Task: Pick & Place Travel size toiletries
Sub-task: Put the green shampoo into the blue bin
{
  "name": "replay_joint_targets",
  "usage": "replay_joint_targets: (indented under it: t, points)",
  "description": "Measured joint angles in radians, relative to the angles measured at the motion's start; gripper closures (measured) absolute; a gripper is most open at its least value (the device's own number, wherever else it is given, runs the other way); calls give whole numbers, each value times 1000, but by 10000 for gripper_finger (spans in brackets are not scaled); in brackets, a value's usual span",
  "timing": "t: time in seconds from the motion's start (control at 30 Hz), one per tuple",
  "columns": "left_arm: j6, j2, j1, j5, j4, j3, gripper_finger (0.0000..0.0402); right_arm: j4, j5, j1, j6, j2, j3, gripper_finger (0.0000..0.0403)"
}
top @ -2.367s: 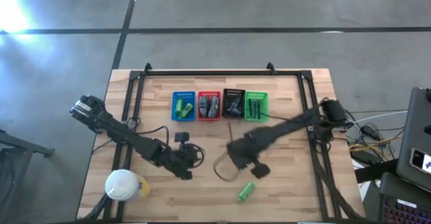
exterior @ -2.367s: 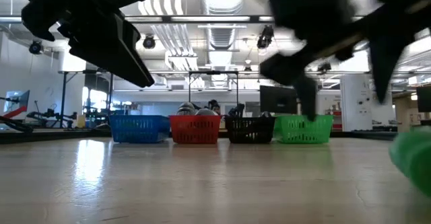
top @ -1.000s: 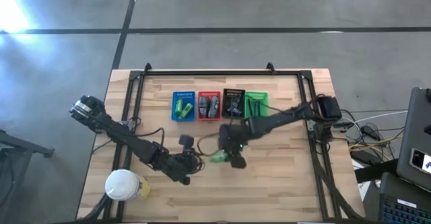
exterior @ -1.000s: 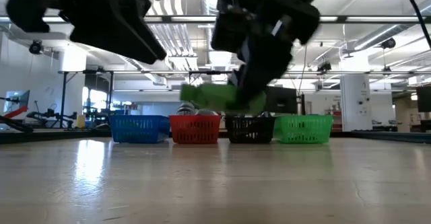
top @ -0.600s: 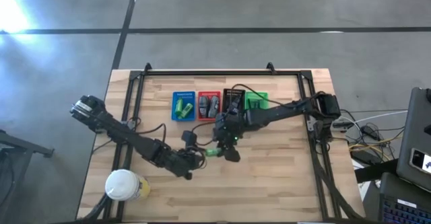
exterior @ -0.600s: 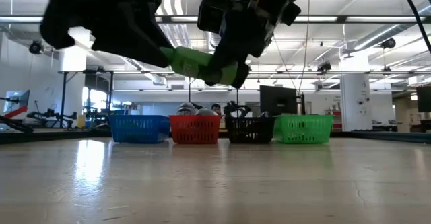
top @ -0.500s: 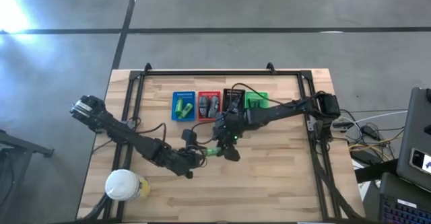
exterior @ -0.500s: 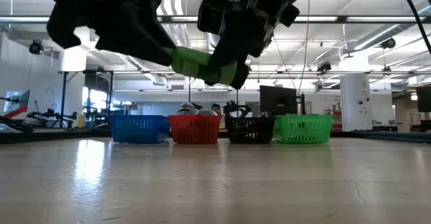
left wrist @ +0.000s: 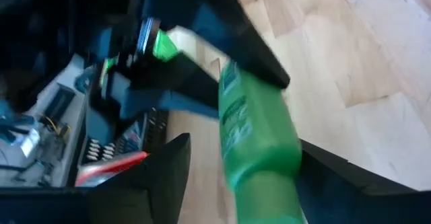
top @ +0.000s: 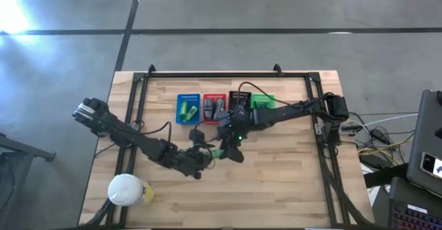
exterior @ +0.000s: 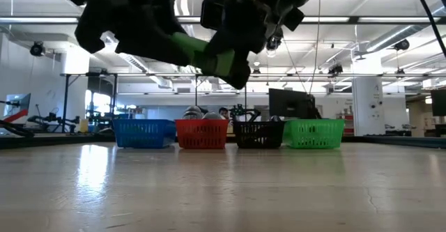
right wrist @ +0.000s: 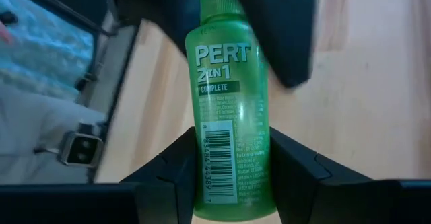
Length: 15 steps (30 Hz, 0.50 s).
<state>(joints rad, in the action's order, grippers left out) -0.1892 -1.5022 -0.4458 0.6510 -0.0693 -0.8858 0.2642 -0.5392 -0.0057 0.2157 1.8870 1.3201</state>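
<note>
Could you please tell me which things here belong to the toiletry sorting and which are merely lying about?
Job:
- green bottle, held above the table in the right pincer, left pincer at its other end
- green tubes in the blue basket
- grey tubes in the red basket

Lying about:
- white-lidded cup

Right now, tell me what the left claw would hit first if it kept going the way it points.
The green bottle, held mid-air by the right claw. It lies right ahead of the left claw, apparently already between its fingers, with the right claw just behind it. Whether they touch is unclear.
</note>
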Motion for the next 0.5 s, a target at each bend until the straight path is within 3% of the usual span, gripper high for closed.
replay_joint_targets:
  t: [0.5]
  points:
    - [-137, -20, 8, 49, 0, -35, 260, -37, -146, -62, 87, 0, -1, 264]
